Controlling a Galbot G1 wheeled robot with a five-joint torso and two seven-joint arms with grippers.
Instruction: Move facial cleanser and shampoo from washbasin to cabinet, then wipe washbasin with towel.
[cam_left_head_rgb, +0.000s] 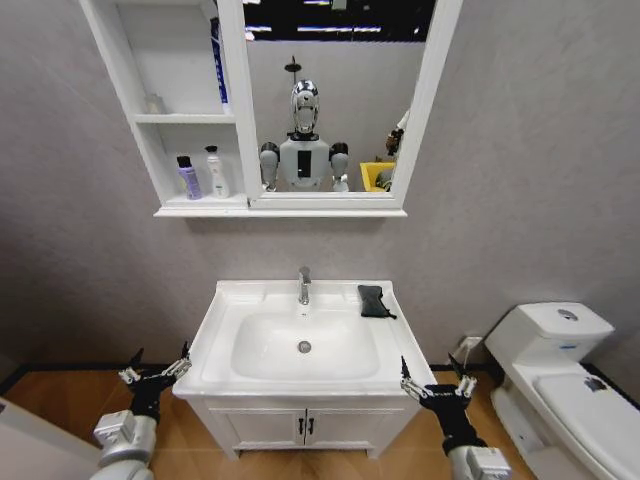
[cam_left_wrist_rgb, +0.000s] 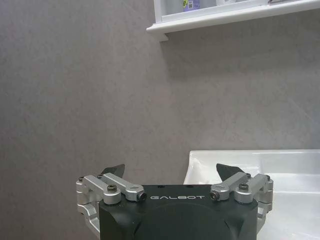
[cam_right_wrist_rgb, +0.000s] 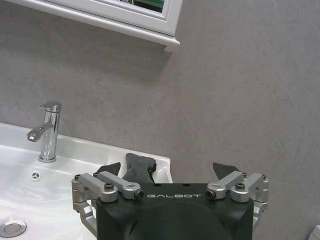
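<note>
Left pincer (cam_left_head_rgb: 157, 372) and right pincer (cam_left_head_rgb: 436, 388) hung spread and empty at the washbasin's (cam_left_head_rgb: 225, 372) front corners. Towel (cam_left_head_rgb: 373, 300) lay bunched on its rear right rim; wiping apparently undone. Two bottles (cam_left_head_rgb: 201, 173) stood in the cabinet (cam_left_head_rgb: 145, 120); moving looked finished.

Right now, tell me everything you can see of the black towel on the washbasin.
The towel is a small black cloth, soft-looking and loosely bunched into an elongated lump. It lies flat on the back right corner of the washbasin deck, right of the tap and outside the oval bowl, near the wall. Only the white deck touches it. The right gripper hangs open at the basin's front right corner, well clear of it.
</note>
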